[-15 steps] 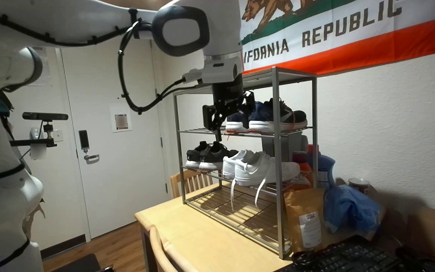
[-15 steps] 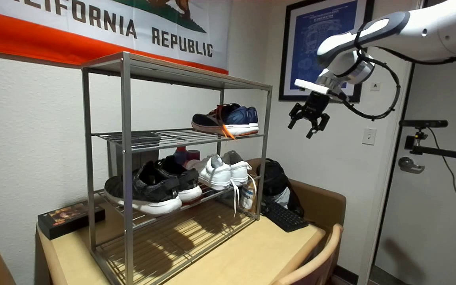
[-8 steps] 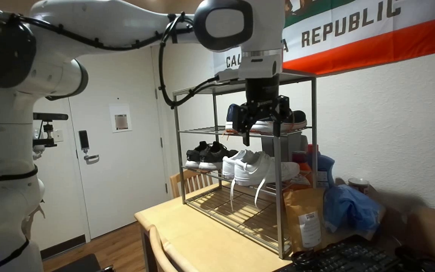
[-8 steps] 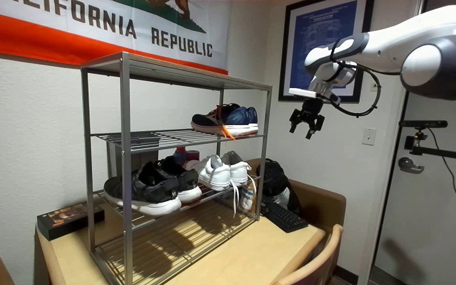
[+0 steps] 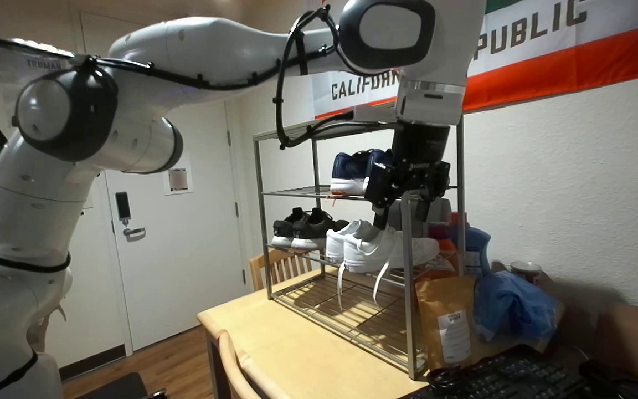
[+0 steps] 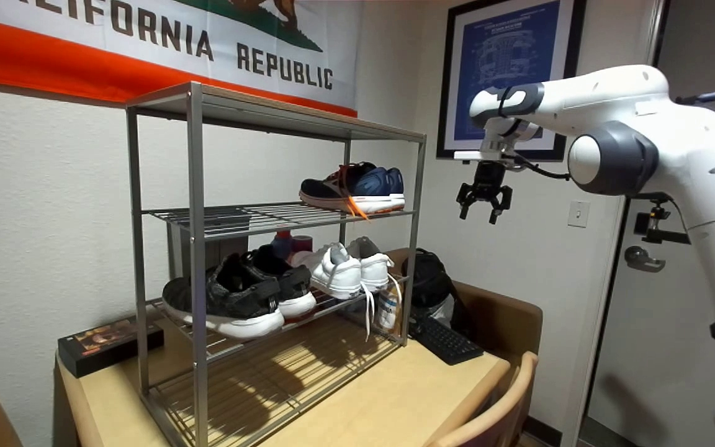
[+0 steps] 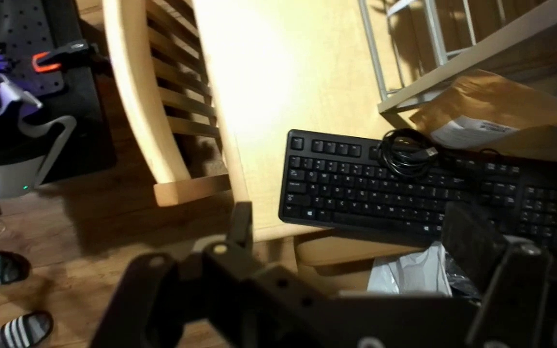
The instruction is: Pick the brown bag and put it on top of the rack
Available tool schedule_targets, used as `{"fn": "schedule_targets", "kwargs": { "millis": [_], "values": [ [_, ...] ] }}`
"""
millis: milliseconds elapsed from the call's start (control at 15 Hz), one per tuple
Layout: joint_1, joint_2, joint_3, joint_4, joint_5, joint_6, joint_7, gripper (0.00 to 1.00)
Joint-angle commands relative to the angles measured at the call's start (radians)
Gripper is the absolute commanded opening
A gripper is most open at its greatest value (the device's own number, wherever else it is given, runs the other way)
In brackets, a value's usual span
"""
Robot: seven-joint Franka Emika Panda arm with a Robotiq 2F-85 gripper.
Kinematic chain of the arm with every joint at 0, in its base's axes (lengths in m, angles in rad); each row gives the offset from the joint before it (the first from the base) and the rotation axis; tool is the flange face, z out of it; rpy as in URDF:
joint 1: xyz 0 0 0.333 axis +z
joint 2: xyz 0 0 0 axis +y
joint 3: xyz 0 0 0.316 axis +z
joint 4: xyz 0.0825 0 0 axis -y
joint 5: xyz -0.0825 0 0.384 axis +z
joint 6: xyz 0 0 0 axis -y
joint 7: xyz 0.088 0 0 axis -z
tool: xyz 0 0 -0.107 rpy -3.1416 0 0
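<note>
Jaws wide apart, my gripper (image 6: 479, 216) hangs in mid-air, in an exterior view right of the rack (image 6: 197, 180) and apart from it. The brown bag (image 5: 432, 310) stands upright on the counter (image 5: 274, 338), just right of the rack in an exterior view, with a blue plastic bag (image 5: 515, 307) to its right and a keyboard (image 5: 510, 374) nearer. On the rack sit white shoes (image 5: 371, 252), black shoes (image 5: 313, 230) to their left, and blue shoes (image 6: 377, 185) higher up. My wrist view has the brown bag beyond the keyboard.
</note>
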Motion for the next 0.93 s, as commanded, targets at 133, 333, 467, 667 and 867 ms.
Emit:
{"fn": "schedule_targets", "kwargs": {
  "millis": [133,333,467,667,867],
  "values": [
    [-0.088,0.195,0.000,0.341,-0.076,-0.216,-0.173,1.00],
    [-0.080,0.166,-0.001,0.277,-0.067,-0.145,-0.148,1.00],
    [-0.087,0.177,-0.001,0.290,-0.067,-0.142,-0.148,1.00],
    [-0.080,0.155,0.002,0.263,-0.066,-0.134,-0.172,1.00],
    [-0.037,0.161,-0.009,0.243,-0.108,0.007,-0.201,1.00]
  ]
}}
